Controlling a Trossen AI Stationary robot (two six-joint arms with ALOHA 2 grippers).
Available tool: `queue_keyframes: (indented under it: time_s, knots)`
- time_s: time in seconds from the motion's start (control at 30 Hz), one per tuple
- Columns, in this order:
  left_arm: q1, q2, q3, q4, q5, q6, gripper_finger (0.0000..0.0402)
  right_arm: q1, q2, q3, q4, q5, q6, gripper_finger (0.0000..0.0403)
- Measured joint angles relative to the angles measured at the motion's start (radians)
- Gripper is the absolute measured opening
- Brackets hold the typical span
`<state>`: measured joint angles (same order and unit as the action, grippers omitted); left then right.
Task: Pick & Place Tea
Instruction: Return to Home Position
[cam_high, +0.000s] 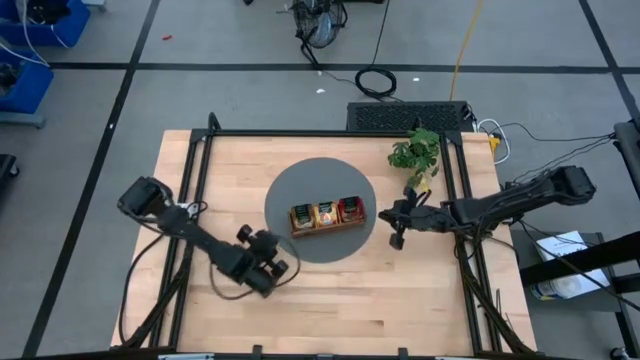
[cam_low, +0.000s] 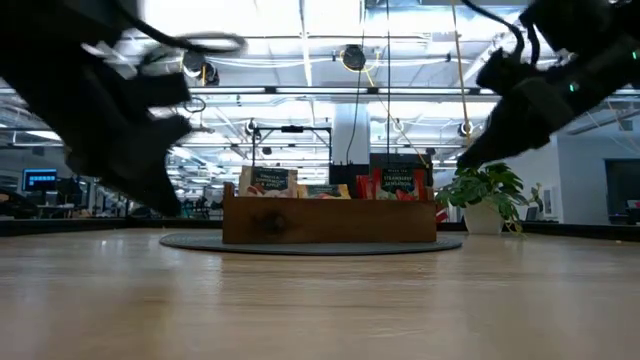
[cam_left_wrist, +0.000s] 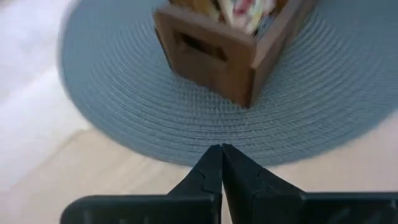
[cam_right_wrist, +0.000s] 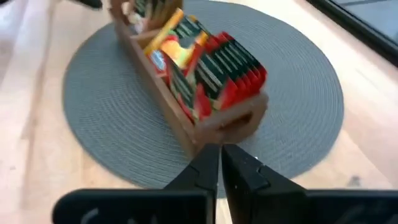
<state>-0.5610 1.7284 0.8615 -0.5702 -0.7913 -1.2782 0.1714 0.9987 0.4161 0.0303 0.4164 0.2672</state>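
The tea sachets stand upright in a brown wooden tray (cam_high: 326, 228) with three compartments: green (cam_high: 302, 215), orange-yellow (cam_high: 326, 212) and red (cam_high: 350, 209). The tray sits on a round grey mat (cam_high: 320, 255). My left gripper (cam_high: 280, 262) hovers shut at the mat's near left rim, pointing at a corner of the tray (cam_left_wrist: 245, 74). My right gripper (cam_high: 385, 215) is shut just right of the mat, pointing at the tray's red end (cam_right_wrist: 230, 74). Neither holds anything.
A small green potted plant (cam_high: 415, 152) stands at the far right of the table, behind my right arm. Black frame rails (cam_high: 200, 170) run along the table's left, right and far sides. Bare wood (cam_high: 380, 310) lies between the mat and the near edge.
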Motion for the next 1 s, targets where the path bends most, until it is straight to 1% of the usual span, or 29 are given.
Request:
queue_keyframes:
  time_s: [0.07,0.17,0.27,0.37,0.47,0.53,0.63,0.77,0.9,1.0]
  knots:
    - [0.044,0.011,-0.008,0.037,0.046,0.031,0.0013,-0.009,0.013,-0.052,0.084,0.003,0.015,0.0009]
    - [0.099,0.014,-0.006,0.068,0.066,0.074,0.0004,-0.029,0.034,-0.105,0.164,0.028,0.047,0.0002]
    - [0.132,0.02,-0.006,0.08,0.086,0.099,0.0009,-0.054,0.078,-0.137,0.233,0.051,0.083,0.0005]
    - [0.161,0.018,-0.006,0.107,0.098,0.131,0.0018,-0.084,0.137,-0.142,0.267,-0.004,0.096,0.0002]
    - [0.185,0.019,-0.006,0.132,0.119,0.16,0.0011,-0.106,0.211,-0.141,0.341,-0.055,0.091,0.0001]
    - [0.203,0.019,-0.006,0.141,0.147,0.18,0.0005,-0.111,0.265,-0.141,0.406,-0.068,0.073,0.0002]
    - [0.226,0.019,-0.006,0.142,0.181,0.206,0.001,-0.121,0.339,-0.141,0.5,-0.108,0.061,0.0001]
    - [0.245,0.019,-0.006,0.142,0.184,0.234,0.0016,-0.125,0.432,-0.129,0.589,-0.145,0.055,0.0001]
    - [0.265,0.019,-0.006,0.144,0.185,0.26,0.0004,-0.125,0.499,-0.106,0.621,-0.16,0.046,0.0001]
    - [0.277,0.019,-0.006,0.147,0.184,0.284,0.001,-0.123,0.533,-0.086,0.635,-0.192,0.044,0.0001]
